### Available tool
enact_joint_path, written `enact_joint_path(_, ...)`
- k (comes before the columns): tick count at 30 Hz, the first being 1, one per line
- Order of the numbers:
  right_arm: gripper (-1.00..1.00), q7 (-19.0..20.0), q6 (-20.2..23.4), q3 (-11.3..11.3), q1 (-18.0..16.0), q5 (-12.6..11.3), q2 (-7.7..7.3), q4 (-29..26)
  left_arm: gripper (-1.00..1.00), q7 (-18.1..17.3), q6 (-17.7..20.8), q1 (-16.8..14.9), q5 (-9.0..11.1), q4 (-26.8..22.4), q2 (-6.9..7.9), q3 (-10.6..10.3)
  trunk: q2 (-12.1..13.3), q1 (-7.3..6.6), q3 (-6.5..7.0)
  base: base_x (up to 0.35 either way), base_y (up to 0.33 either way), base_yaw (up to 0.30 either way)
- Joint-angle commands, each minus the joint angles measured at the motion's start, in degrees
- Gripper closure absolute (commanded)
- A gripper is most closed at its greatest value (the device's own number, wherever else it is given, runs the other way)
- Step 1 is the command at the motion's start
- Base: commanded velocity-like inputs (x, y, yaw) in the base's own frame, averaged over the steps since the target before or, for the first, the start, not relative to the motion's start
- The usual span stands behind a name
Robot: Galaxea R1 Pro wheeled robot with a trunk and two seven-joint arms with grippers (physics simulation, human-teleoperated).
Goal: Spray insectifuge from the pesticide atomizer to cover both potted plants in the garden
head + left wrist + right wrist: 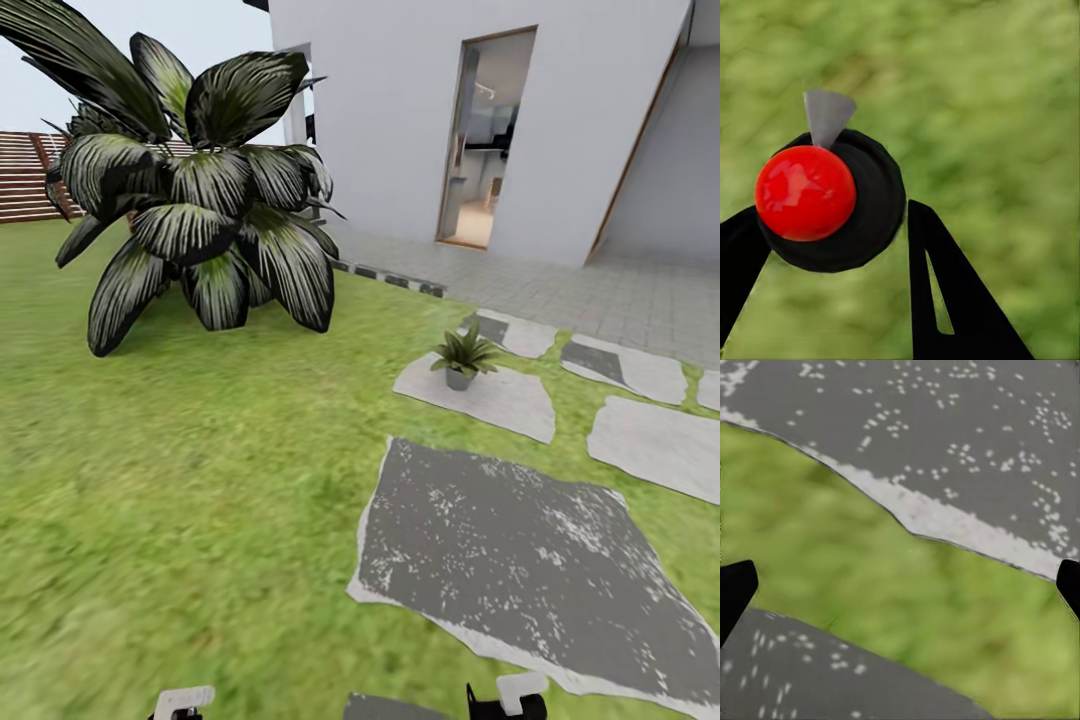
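One potted plant [462, 356], a small green rosette in a grey pot, stands on a pale stepping stone [500, 400] ahead and slightly right. In the left wrist view my left gripper [832, 210] is shut on a round black item with a red dome and a grey wedge. This looks like the pesticide atomizer [806, 191] seen end-on, with blurred lawn behind it. My right gripper [900, 577] is open and holds nothing, hanging over grass between two grey stones. Both wrists [183, 703] [510, 695] peek in at the head view's lower edge.
A big dark-leaved bush [200, 190] fills the left lawn. A large speckled grey stepping stone [530, 570] lies just ahead, with more stones [655, 445] to the right. Beyond is a paved terrace [620, 290], a white house wall with an open doorway [487, 140], and a brown fence [25, 175].
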Motion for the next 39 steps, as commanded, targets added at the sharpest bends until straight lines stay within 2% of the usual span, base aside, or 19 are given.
enact_joint_path(1,-1.0,-0.1,-0.2,0.5,0.0,-0.5,0.03,0.0,1.0,0.0,-0.2,0.0,0.2,0.0,-0.01,0.1,0.0,0.02,-0.05,0.336,0.076,0.0)
enact_joint_path(15,-1.0,-0.1,-0.2,0.5,0.0,-0.5,0.13,0.0,1.0,0.0,-0.2,0.0,0.2,0.0,-0.01,0.1,0.0,0.02,0.01,0.336,0.076,-0.028)
enact_joint_path(39,-1.0,0.0,-0.2,0.5,0.0,-0.5,0.13,0.0,1.0,0.0,-0.2,0.0,0.1,0.0,-0.01,0.1,0.0,0.02,0.83,0.336,0.076,-0.234)
